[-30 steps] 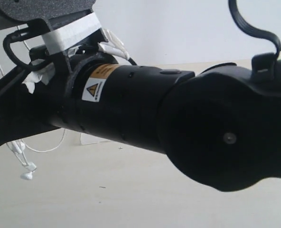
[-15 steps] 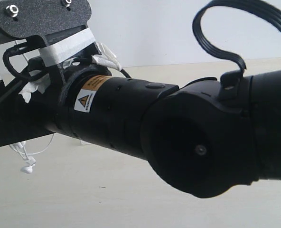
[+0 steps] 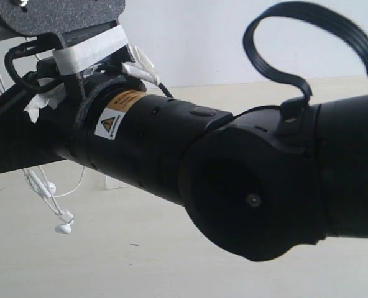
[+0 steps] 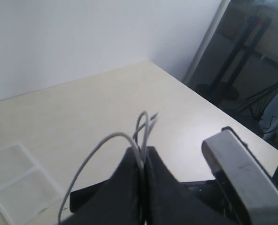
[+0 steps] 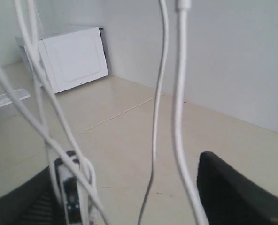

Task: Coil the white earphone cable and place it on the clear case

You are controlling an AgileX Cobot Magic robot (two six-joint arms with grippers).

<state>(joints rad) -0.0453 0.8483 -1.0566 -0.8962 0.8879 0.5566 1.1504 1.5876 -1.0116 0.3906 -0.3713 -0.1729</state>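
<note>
Between the black fingers of the left claw [image 4: 142, 157], clenched tight together, the white earphone cable [image 4: 104, 145] is pinched, and its loops arch up free. The right claw [image 5: 129, 197] stands released, fingers wide apart, with several cable strands and the inline remote [image 5: 71, 197] hanging between them. The clear case [image 4: 17, 185] lies flat on the pale counter [image 4: 106, 98], apart from the left claw. Two earbuds [image 3: 63, 223] dangle near the case, below the black arm [image 3: 171, 149].
</note>
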